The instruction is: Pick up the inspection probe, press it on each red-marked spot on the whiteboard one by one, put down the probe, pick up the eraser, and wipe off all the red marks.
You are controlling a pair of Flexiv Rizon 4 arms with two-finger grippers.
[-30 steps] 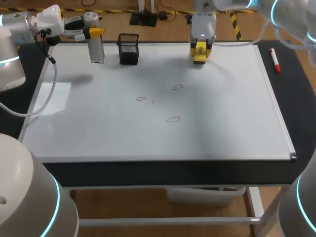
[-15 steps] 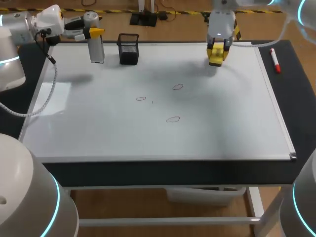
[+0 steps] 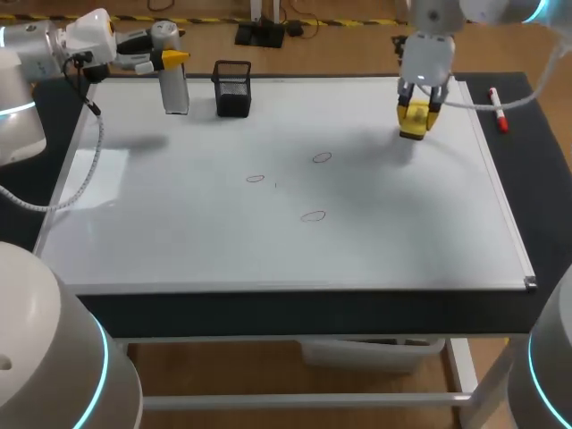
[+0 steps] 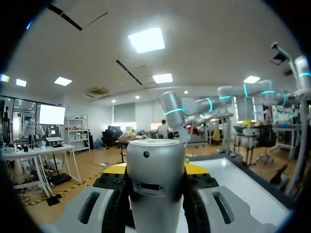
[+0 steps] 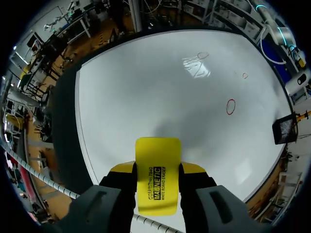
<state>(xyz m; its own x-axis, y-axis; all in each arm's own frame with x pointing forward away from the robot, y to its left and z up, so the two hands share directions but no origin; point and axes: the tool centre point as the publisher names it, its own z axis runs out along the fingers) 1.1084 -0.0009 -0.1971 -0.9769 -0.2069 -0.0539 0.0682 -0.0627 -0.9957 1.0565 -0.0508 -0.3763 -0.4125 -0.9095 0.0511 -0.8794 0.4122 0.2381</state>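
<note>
Fingers, right: your right gripper is clamped on the yellow eraser, one fingertip on either side.
Fingers, left: your left gripper grips the silver inspection probe, upright over the whiteboard, far left.
Change: eraser carried from far middle to far right; probe unmoved.
Meaning: probably staging for the wipe.
Marks: three thin red marks, mid-board, unwiped.

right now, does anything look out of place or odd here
Nothing spilled or damaged. One oddity: the left gripper grips the inspection probe while the right gripper holds the eraser, with three red marks unwiped.
</note>
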